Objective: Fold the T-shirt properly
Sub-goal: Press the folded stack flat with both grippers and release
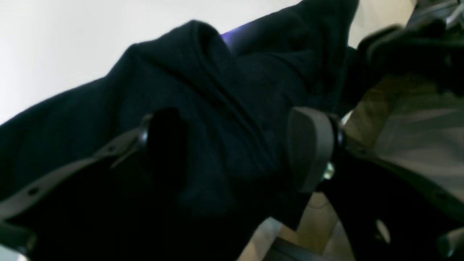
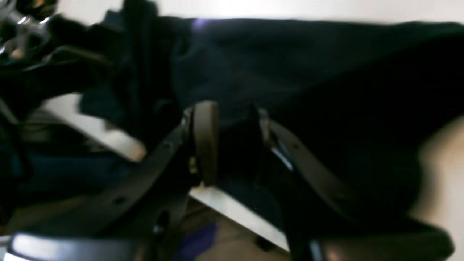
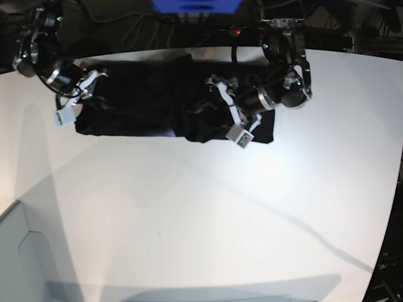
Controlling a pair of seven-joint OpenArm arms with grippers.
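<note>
The black T-shirt [image 3: 138, 100] lies as a long bunched band across the far side of the white table [image 3: 189, 207]. A sliver of purple peeks out at its near edge. My left gripper [image 3: 225, 108] hovers over the band's right part. In the left wrist view this gripper [image 1: 235, 148] is open, its pads wide apart with rumpled T-shirt cloth [image 1: 217, 90] lying loose between them. At the band's left end my right gripper [image 3: 77, 97] hovers empty. The right wrist view shows this gripper [image 2: 233, 137] part open above dark T-shirt cloth [image 2: 290, 54].
A blue object [image 3: 195, 5] and cables sit beyond the table's far edge. A grey panel [image 3: 25, 251] lies at the near left corner. The right arm [image 1: 417, 47] shows blurred at the left wrist view's upper right. Floor appears below the table edge [image 2: 235, 214].
</note>
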